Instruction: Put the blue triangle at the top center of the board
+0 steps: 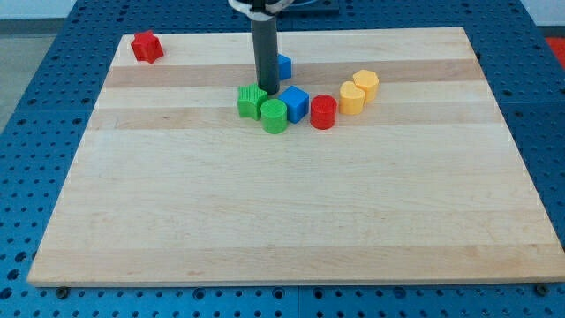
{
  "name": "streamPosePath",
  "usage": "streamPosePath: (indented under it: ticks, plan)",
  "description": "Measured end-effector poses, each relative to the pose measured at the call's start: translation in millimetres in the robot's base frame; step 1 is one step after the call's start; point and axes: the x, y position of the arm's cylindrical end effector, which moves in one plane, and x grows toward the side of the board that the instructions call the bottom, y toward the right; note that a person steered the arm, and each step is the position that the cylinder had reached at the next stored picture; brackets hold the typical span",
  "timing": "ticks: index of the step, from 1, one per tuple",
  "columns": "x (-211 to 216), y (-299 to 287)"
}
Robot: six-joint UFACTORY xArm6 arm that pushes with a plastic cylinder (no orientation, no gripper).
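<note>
One blue triangle [283,65] sits just behind tool tip [267,92].

Board [291,212] fills most of the view. My tip [267,91] sits upper middle, just above the cluster. Blue triangle [283,65] just right of the rod, mostly hidden behind it. Green block [251,102] touching the tip's lower left; green cylinder [274,116] below the tip. Blue cube [294,103] right of that cylinder — touching it. Red cylinder [324,112] next right, then yellow heart-like block [351,98] and yellow hexagon [366,85] stepping up-right. Red block [146,46] alone at the board's top left corner — well apart.
</note>
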Motion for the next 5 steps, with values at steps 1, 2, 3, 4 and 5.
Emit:
streamPosePath:
  ticks: [1, 2, 3, 4, 5]
  plan:
    - [-14.8, 0.6]
    - [-21.6, 3.7]
    - [-37.9, 11.3]
    - [-56.8, 26.7]
    - [-64.8, 32.6]
